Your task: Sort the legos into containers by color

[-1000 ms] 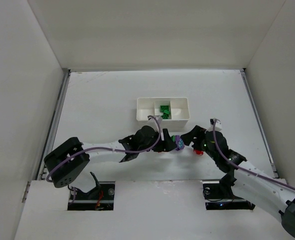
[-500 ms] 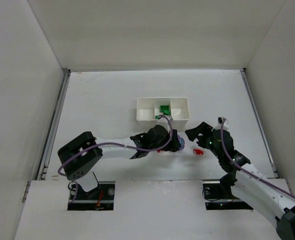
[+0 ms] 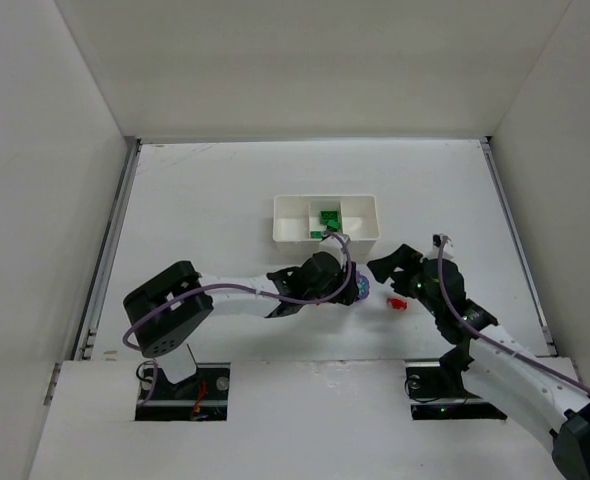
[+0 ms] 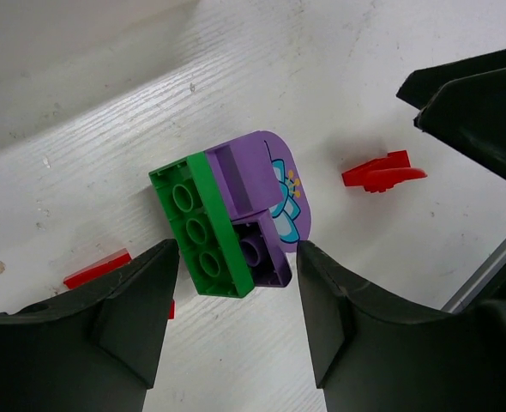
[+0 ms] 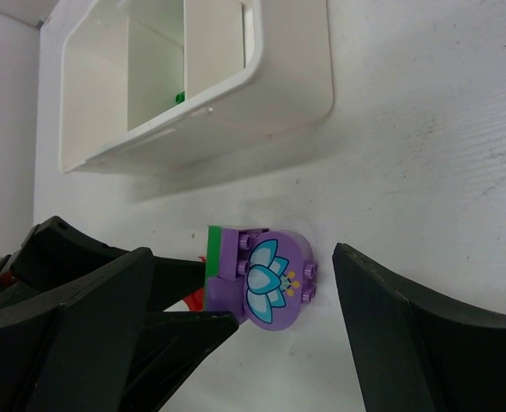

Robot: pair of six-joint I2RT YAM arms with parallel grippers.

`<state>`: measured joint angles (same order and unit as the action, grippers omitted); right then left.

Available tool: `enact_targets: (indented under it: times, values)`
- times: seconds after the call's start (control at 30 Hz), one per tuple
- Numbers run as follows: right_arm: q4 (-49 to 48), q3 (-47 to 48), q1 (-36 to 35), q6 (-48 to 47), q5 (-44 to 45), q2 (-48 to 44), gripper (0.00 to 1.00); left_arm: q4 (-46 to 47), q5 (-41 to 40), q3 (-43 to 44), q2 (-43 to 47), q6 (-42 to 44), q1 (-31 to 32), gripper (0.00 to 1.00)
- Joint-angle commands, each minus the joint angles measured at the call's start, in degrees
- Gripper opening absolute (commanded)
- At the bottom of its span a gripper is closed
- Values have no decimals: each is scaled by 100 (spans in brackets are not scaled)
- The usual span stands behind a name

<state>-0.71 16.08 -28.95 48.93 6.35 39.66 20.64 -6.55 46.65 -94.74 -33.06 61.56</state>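
Observation:
A purple brick with a flower print, stuck to a green brick [image 4: 231, 219], lies on the table in front of the tray. My left gripper [image 4: 236, 249] is open, its fingertips flanking the near end of this pair with small gaps on both sides. My right gripper [image 5: 244, 253] stands wide open over the same pair [image 5: 257, 279] from the other side. Loose red legos [image 4: 382, 172] [image 4: 99, 268] lie on either side. The white tray [image 3: 360, 235] holds green legos [image 3: 327, 218] in its middle compartment; both grippers [image 3: 353, 288] [image 3: 395, 280] sit just in front of it.
White walls enclose the table on the left, right and back. The tray's side wall [image 5: 236, 94] is close behind the bricks. A red lego [image 3: 398, 303] lies right beside the right gripper.
My left gripper has reached further right and its jaws have narrowed around the purple-green pair. My right gripper has drawn back a little to the right and opened wider.

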Motion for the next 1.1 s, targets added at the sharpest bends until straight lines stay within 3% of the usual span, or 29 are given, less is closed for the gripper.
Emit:
enact_targets:
  times: [0.0,0.87,1.07]
  values:
    - [-421,1,-80,38,-55,68,91,36,-84,221,-27,142,1,54]
    - [-597,-34,-291,38,-46,42,91,168,39,265,-396,54,-61,60]
    - [-606,-26,-300,38,-46,86,91,247,39,230,-326,45,-70,47]
